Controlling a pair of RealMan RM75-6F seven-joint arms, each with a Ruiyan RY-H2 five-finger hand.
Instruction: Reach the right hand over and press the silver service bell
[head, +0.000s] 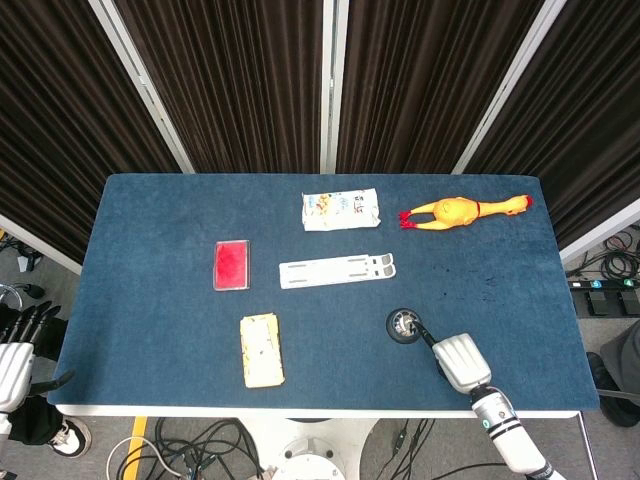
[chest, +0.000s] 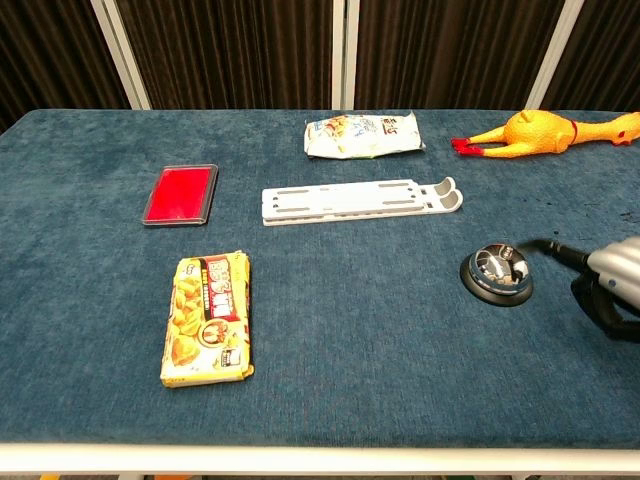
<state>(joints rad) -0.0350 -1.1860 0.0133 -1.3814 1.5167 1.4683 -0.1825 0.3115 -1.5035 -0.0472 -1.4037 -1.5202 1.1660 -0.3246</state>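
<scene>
The silver service bell (head: 403, 324) (chest: 497, 273) sits on its black base at the right front of the blue table. My right hand (head: 460, 362) (chest: 615, 285) hovers just right of it, near the table's front edge. One finger (chest: 548, 245) points at the bell, its tip beside the bell's right rim and apart from it. The other fingers are curled under, holding nothing. My left hand (head: 12, 365) hangs off the table's left front corner with its fingers apart and empty; the chest view does not show it.
A white slotted bracket (chest: 360, 200) lies mid-table, behind the bell. A snack bag (chest: 360, 135) and a yellow rubber chicken (chest: 535, 133) lie at the back. A red card case (chest: 180, 195) and a yellow snack box (chest: 208, 318) lie to the left.
</scene>
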